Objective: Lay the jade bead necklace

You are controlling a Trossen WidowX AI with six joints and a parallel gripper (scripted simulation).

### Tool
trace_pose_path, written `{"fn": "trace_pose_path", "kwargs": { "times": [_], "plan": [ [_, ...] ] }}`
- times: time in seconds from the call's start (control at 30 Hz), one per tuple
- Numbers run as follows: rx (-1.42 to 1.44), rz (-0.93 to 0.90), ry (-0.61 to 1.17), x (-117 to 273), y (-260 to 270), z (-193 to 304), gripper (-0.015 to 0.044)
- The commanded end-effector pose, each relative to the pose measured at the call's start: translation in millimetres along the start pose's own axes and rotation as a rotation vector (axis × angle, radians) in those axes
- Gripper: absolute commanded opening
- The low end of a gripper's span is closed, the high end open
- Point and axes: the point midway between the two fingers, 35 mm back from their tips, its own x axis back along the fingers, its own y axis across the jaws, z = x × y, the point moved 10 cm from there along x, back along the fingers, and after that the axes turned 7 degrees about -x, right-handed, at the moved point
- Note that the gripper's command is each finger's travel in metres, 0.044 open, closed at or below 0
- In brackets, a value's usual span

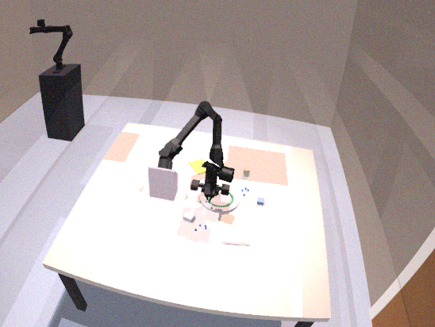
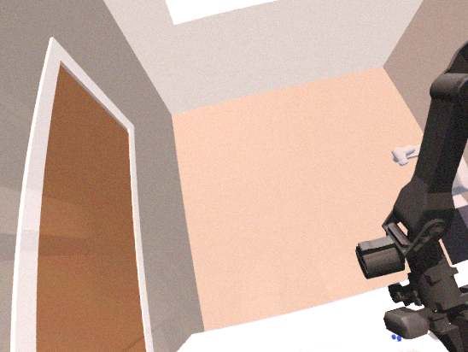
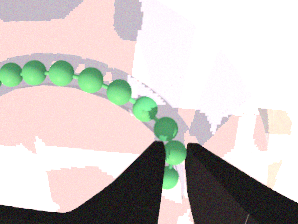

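A black arm bends over the table [image 1: 131,254], its hand [image 1: 209,197] low at the left part of a pale round board [image 1: 234,206], where a green bead necklace [image 1: 221,206] lies in a loop. A pinkish upright panel [image 1: 163,184] stands to the left. Small blue beads [image 1: 205,227] lie below, near a pale block [image 1: 189,217]; a blue cube [image 1: 260,201] sits right of the board.

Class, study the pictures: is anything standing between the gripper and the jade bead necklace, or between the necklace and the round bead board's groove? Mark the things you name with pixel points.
Nothing visible stands in the way. The gripper [image 1: 209,198] [image 3: 173,152] has its fingers closed on a bead of the necklace [image 1: 221,206] [image 3: 91,80], which lies over the board [image 1: 235,205].
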Motion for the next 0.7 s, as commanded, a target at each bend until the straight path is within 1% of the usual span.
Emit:
{"fn": "trace_pose_path", "kwargs": {
  "times": [0.0,0.43,0.67],
  "plan": [
    [0.002,-0.001,0.001,0.0,0.3,0.1,0.0000],
    [-0.008,0.003,0.005,8.1,-2.2,-0.5,0.0000],
    [-0.008,0.003,0.005,-0.1,-3.7,-1.6,0.0000]
  ]
}}
